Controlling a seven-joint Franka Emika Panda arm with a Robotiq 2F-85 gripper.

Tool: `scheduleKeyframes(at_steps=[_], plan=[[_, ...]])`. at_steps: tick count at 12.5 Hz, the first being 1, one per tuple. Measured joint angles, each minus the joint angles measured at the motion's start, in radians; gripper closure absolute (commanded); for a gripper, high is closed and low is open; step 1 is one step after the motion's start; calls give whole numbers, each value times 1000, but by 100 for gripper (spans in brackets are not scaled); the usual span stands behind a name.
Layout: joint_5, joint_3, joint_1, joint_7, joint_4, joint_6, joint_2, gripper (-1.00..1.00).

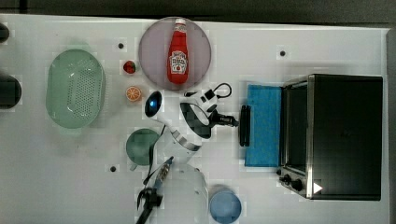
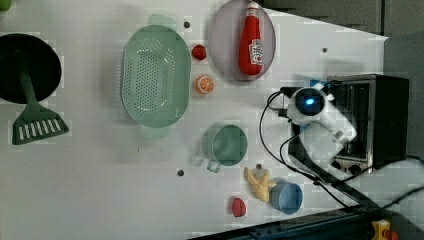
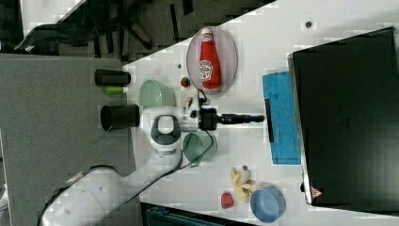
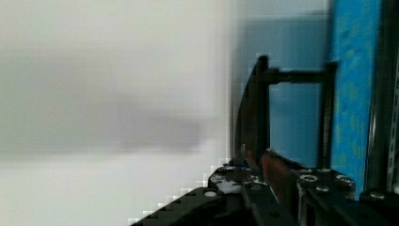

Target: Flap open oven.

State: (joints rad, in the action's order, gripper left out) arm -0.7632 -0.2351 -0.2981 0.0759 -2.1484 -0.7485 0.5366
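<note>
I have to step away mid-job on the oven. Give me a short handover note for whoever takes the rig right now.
Gripper: at the black bar handle of the oven, jaws nearly closed; the wrist view shows the bar between them, so it looks gripped.
Oven: at the top view's right; its blue glass door is partly swung down, still tilted.
Done: door looks partly open.
Left: finish lowering the door, release the handle, back the arm away.
</note>
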Motion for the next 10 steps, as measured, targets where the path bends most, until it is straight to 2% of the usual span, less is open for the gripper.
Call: scheduleKeyframes(at_steps=[5,10], plan=[[376,2,-4,0,10,10,-302,65],[669,-7,1,1,47,105,-550,65]])
